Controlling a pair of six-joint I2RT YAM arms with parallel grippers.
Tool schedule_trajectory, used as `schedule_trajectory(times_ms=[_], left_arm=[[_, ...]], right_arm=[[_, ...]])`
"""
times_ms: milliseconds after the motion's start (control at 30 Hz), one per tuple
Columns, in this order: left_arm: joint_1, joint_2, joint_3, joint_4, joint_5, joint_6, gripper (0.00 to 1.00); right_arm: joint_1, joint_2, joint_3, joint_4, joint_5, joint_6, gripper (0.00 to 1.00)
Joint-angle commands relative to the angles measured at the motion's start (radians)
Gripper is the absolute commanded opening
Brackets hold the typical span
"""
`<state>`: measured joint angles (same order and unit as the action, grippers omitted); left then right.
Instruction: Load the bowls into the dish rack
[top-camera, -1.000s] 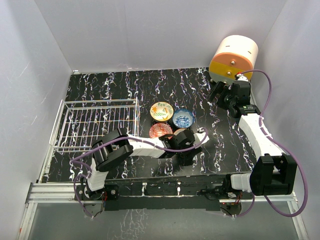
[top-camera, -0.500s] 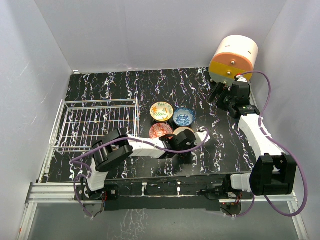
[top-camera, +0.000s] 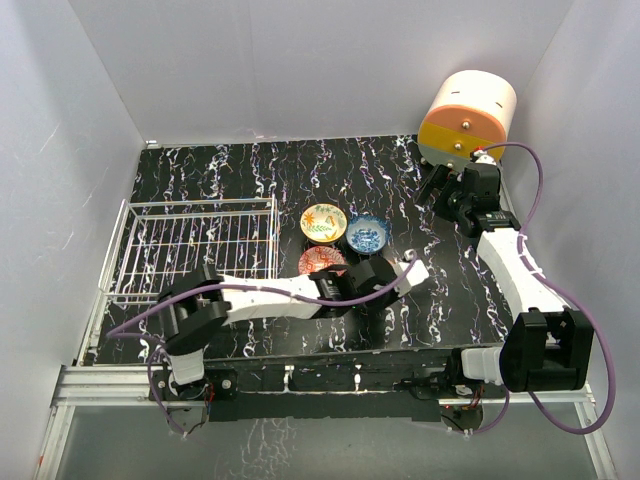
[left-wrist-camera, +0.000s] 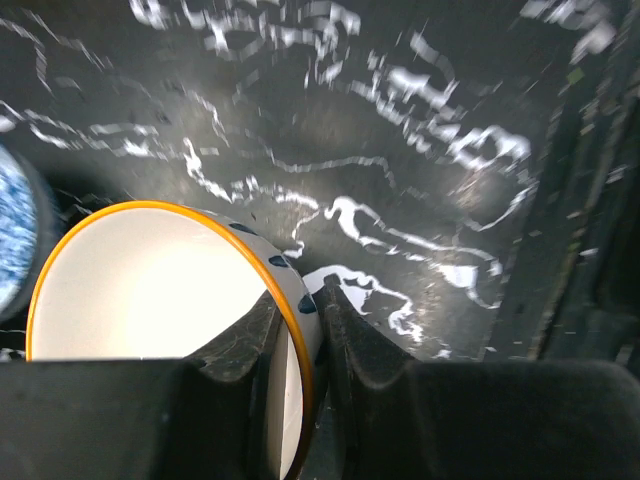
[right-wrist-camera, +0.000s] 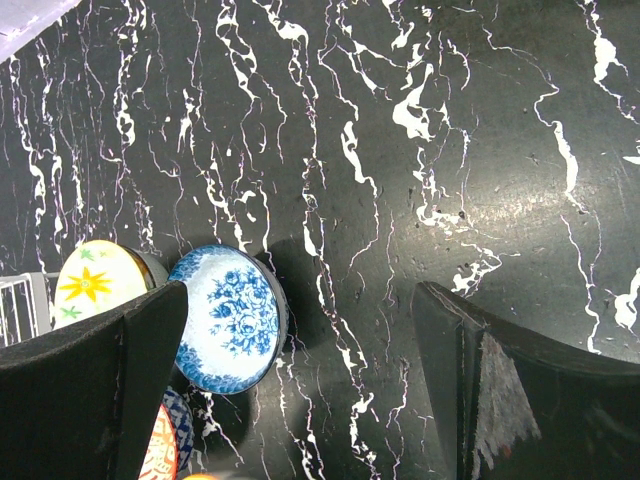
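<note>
- Grip check, left side: we found the left gripper (left-wrist-camera: 300, 300) clamped on the rim of the orange-rimmed bowl (left-wrist-camera: 150, 290). One finger sat inside the pale cream interior and the other pressed on the outer wall with its dark blue spots.
- We logged that bowl as tilted in the left wrist view, with its opening turned toward the camera. We could not tell whether its base touched the table (top-camera: 250, 170).
- From above, the left arm (top-camera: 270, 292) lay stretched low across the front of the table. Its wrist covered the held bowl, just right of the red bowl (top-camera: 320, 261).
- We counted three other bowls close together near the middle of the black marbled surface. The yellow-floral bowl (top-camera: 323, 222) stood at the back left, the blue bowl (top-camera: 367, 235) just beside it on the right, and the red bowl in front of the yellow one.
- We recorded the dish rack (top-camera: 197, 205) at the left side of the table, just left of the bowl cluster. All four bowls lay outside it.
- We noted the right gripper (right-wrist-camera: 300, 300) held above the table with its fingers spread wide apart and nothing held between them, just marbled surface and the blue bowl in view in the gap.
- In the right wrist view the blue and yellow-floral bowls showed at the lower left, near the left finger.
- From above, the right gripper sat just in front of the cream-and-orange drawer unit (top-camera: 467, 115) at the back right corner, well apart from the bowls.
</note>
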<state>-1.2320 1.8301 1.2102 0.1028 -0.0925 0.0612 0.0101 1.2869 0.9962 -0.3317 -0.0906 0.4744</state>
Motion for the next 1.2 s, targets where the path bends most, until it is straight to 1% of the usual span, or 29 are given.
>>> schedule_trajectory(times_ms=[0,67,100,167,300,467,633,867,967,1167], left_arm=[[0.035,-0.212,0.071,0.029,0.043,-0.052,0.00],[0.075,-0.278,0.059,0.042,0.072,-0.082,0.00],[0.118,-0.313,0.050,0.050,0.089,-0.104,0.00],[0.208,-0.386,0.015,0.077,0.135,-0.155,0.00],[0.427,-0.547,-0.062,0.121,0.226,-0.259,0.00],[0.646,-0.682,-0.127,0.143,0.331,-0.370,0.00],[0.888,-0.748,-0.263,0.255,0.462,-0.560,0.00],[1.200,-0.753,-0.510,0.533,0.637,-0.871,0.00],[1.269,-0.718,-0.579,0.643,0.698,-0.974,0.00],[1.295,-0.629,-0.685,0.860,0.714,-1.125,0.00]], right_arm=[[-0.007,-0.050,0.003,0.056,0.019,0.006,0.98],[-0.032,-0.053,0.000,0.056,0.015,0.008,0.98],[-0.034,-0.057,0.000,0.056,0.011,0.010,0.98],[-0.035,-0.061,-0.004,0.056,0.001,0.014,0.98],[-0.034,-0.066,-0.010,0.056,-0.021,0.017,0.97],[-0.035,-0.078,-0.022,0.057,-0.033,0.021,0.97],[-0.034,-0.079,-0.028,0.061,-0.066,0.023,0.96],[-0.034,-0.097,-0.037,0.053,-0.074,0.018,0.96],[-0.033,-0.101,-0.039,0.053,-0.077,0.019,0.96],[-0.034,-0.103,-0.045,0.054,-0.076,0.020,0.96]])
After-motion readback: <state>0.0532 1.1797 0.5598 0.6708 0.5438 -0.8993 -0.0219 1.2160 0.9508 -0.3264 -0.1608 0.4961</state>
